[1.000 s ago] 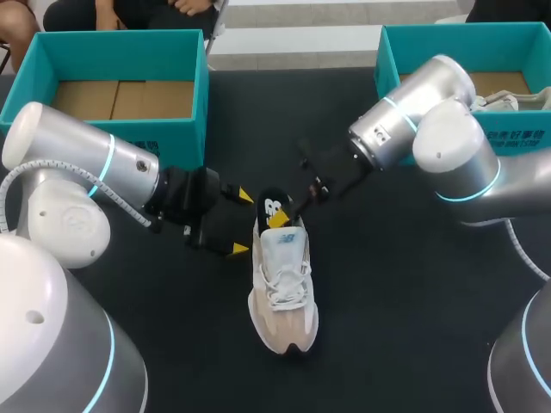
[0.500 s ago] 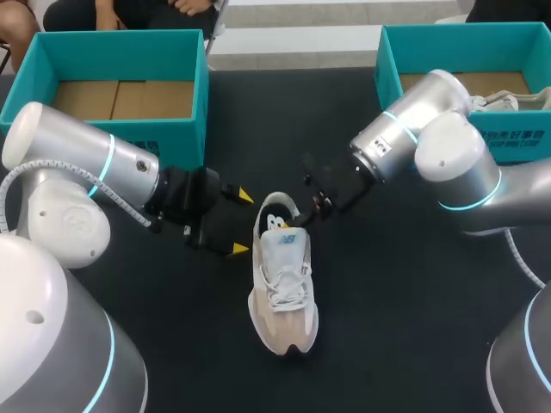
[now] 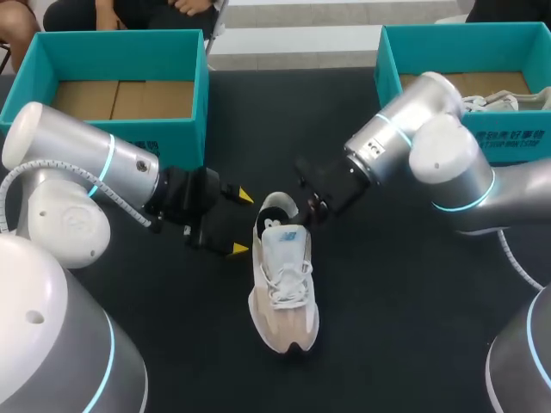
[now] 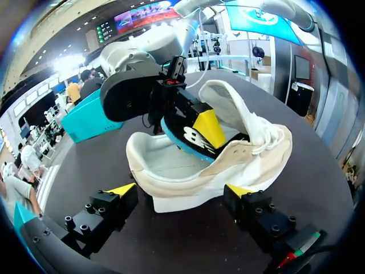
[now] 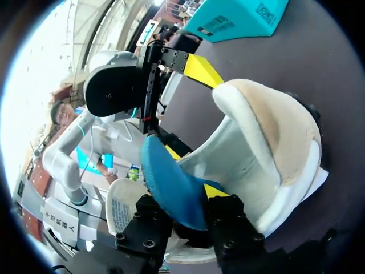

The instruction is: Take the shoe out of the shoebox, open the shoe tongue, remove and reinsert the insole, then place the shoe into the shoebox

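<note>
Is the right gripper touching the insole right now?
Touching. In the right wrist view the insole is pinched between the yellow tips of the right gripper; the left wrist view shows one tip flat on its black top.

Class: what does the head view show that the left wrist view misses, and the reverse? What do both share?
Head view only: the cardboard floor of the left shoebox, a second shoe in the right shoebox. Left wrist view only: the yellow fingertip of the right hand on the insole. Both: right hand shut on the insole at the heel; left hand open beside it.
</note>
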Controlling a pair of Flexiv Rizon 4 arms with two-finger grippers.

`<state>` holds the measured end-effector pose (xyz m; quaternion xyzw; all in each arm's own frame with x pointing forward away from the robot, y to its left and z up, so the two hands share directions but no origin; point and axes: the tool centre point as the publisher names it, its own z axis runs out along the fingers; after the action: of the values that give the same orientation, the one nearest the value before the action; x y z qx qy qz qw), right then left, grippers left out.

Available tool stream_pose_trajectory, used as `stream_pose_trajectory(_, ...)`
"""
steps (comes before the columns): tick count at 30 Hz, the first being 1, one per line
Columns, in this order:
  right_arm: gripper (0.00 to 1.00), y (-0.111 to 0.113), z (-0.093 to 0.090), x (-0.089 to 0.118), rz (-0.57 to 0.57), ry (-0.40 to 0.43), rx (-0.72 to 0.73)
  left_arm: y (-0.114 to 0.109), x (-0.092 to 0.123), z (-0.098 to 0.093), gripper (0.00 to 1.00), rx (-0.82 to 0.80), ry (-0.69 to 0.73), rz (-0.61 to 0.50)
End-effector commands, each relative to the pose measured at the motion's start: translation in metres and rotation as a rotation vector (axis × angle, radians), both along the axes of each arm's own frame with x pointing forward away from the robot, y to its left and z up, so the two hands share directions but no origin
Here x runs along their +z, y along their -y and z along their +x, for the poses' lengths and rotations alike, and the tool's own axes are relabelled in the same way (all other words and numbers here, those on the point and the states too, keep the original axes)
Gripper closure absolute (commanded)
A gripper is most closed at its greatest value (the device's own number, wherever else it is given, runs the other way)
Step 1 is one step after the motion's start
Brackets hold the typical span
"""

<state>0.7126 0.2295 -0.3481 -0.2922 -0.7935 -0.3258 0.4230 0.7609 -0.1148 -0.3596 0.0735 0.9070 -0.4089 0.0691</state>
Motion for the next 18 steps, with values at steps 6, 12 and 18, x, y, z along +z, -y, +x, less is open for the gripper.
stream_pose_trajectory(6, 0.63, -0.002, 0.006, 0.009, -0.024, 0.024, 0.011, 0.001, 0.0, 0.0, 0.0, 0.001, 0.0, 0.005)
stream_pose_trajectory(12, 0.62, -0.003, 0.009, 0.015, -0.032, 0.039, 0.014, 0.001, 0.0, 0.0, 0.0, 0.001, 0.0, 0.005)
stream_pose_trajectory(18, 0.6, 0.0, 0.015, 0.024, -0.046, 0.066, 0.012, 0.001, 0.0, 0.0, 0.0, 0.001, 0.0, 0.005)
